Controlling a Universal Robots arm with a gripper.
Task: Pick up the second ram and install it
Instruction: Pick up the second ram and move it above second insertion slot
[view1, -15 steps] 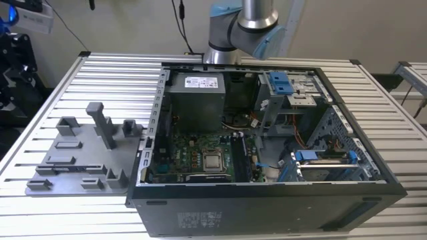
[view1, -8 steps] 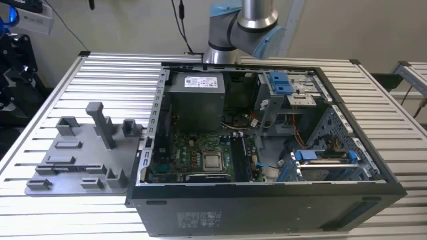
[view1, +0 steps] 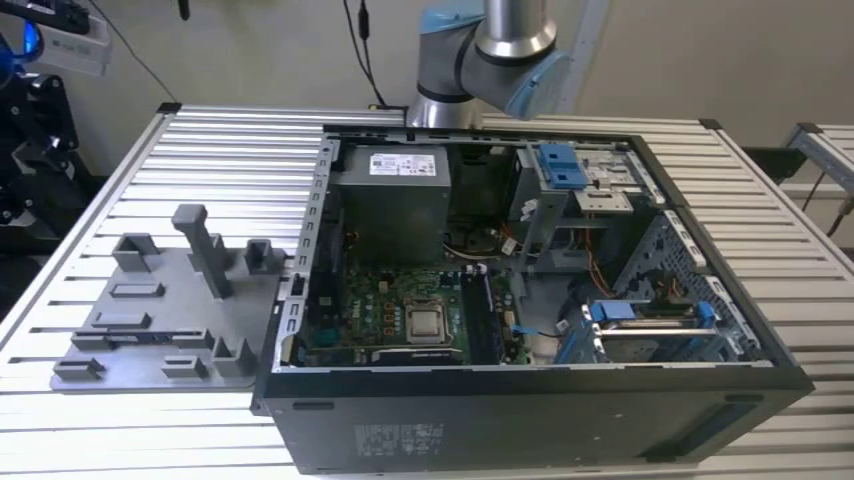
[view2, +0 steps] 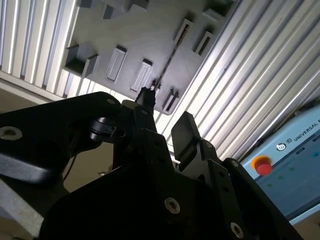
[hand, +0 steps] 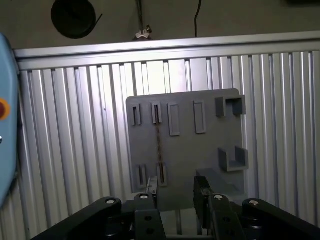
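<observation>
Gripper (hand: 176, 192): black, two jaws parted with nothing between them, hanging above the grey tray (hand: 210, 130) and clear of it in the first wrist view. Second ram (hand: 158, 145): thin dark strip, apparently standing on edge, running from one slot of the tray to another; seen edge-on, so label and chips cannot be made out. Tray: lies on the slatted metal table (view1: 747, 200), just beside the open computer case (view1: 694, 400), at the exterior view's left. Case: motherboard (view1: 387, 300) exposed. Arm (view1: 487, 45): stands at the case's far edge in the exterior view
</observation>
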